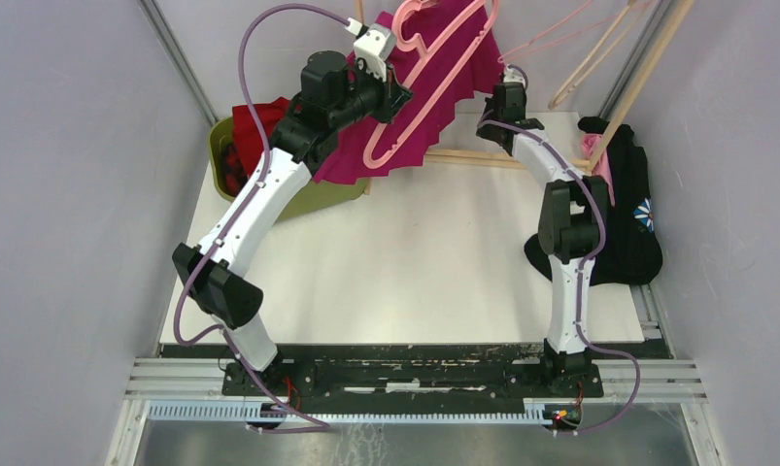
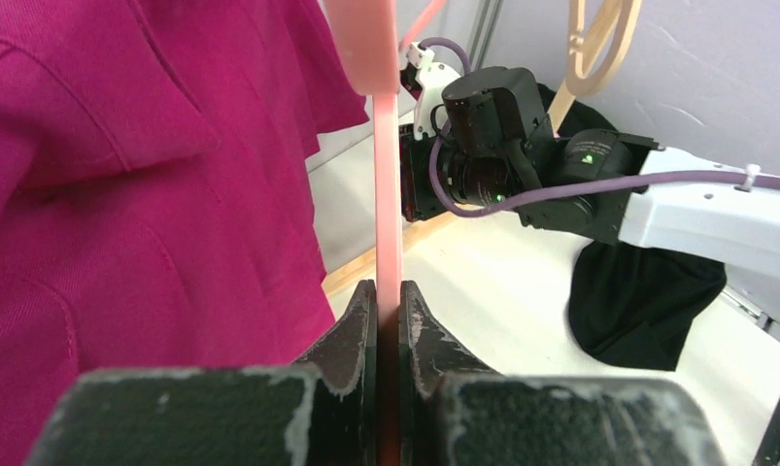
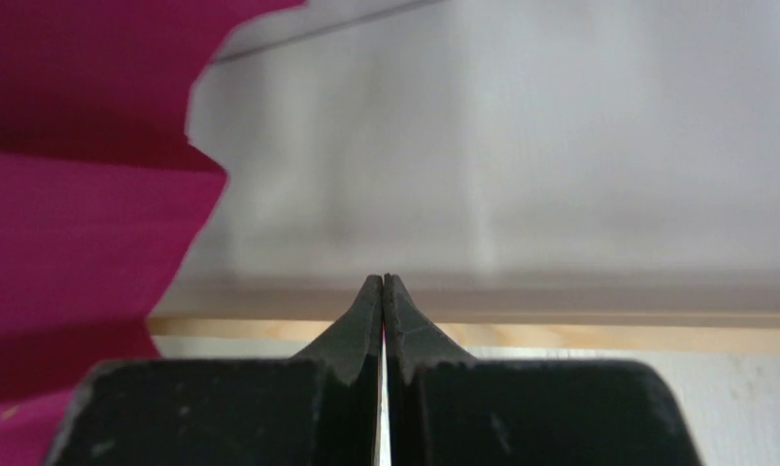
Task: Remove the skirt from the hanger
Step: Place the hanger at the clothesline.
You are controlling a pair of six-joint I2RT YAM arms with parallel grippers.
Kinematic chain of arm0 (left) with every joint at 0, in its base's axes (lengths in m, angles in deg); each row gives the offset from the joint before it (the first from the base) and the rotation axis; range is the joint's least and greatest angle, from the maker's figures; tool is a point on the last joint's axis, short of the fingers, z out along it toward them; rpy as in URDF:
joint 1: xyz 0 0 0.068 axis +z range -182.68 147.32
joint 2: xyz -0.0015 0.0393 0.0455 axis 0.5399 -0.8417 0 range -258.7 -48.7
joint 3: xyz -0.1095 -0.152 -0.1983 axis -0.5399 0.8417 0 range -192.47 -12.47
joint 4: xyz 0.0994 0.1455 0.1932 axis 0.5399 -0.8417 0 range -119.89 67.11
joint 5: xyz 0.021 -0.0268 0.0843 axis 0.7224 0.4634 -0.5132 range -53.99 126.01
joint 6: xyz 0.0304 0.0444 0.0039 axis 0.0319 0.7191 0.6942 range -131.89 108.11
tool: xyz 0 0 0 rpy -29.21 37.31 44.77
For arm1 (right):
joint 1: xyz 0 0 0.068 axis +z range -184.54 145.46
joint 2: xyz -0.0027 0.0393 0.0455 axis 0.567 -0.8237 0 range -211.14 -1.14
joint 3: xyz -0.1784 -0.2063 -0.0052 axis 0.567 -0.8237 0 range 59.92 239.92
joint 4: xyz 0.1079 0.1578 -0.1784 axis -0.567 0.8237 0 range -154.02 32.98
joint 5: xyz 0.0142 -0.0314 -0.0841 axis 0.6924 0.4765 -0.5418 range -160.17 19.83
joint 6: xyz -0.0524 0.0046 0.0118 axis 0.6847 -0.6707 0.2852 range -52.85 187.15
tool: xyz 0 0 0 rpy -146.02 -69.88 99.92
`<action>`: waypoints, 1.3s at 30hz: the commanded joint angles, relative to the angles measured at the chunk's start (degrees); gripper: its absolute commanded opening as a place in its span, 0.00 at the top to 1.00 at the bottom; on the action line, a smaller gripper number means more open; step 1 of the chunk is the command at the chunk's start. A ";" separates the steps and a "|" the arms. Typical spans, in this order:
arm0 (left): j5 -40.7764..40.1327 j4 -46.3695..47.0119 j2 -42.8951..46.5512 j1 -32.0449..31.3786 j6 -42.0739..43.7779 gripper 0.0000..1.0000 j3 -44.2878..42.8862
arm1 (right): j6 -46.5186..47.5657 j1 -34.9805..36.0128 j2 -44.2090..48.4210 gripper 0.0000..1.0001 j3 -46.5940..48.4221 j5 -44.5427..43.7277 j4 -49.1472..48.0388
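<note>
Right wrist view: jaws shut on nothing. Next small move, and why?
Probably open the right gripper and shift it left onto the skirt edge. Its jaws are closed on air with the fabric off to the side, while the left gripper clamps the hanger, so nothing grips the skirt.

No readable text, labels or numbers

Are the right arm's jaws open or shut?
Shut. On the right gripper the jaws touch, nothing between them; the skirt hangs to one side.
</note>
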 commanded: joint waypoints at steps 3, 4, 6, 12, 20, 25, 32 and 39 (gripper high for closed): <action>-1.75 -0.69 1.56 -0.15 4.22 0.97 -0.28 | -7.18 -1.56 -7.28 0.99 9.52 4.32 5.44; -1.76 -0.87 1.53 -0.16 4.30 0.97 -0.21 | -7.87 -1.72 -7.88 0.99 9.96 4.59 5.66; -1.84 -1.36 1.45 -0.10 4.45 0.97 -0.20 | -9.42 -2.06 -8.66 0.99 10.09 4.97 6.13; -1.68 -2.29 2.01 -0.11 4.51 0.97 0.51 | -11.57 -2.85 -10.65 0.99 10.36 5.52 10.16; -1.88 -2.88 2.62 -0.03 4.56 0.97 2.23 | -11.66 -3.26 -12.96 0.99 12.19 7.36 12.22; -2.36 -3.19 2.97 0.04 4.89 0.97 3.25 | -10.96 -3.34 -12.15 0.99 9.37 8.13 13.10; -2.56 -3.19 3.69 0.07 4.85 0.97 3.28 | -9.69 -3.34 -6.16 0.99 -0.99 9.38 11.79; -3.16 -3.47 4.50 0.07 4.57 0.97 3.11 | -8.62 -3.38 -2.11 0.99 -8.41 10.00 10.42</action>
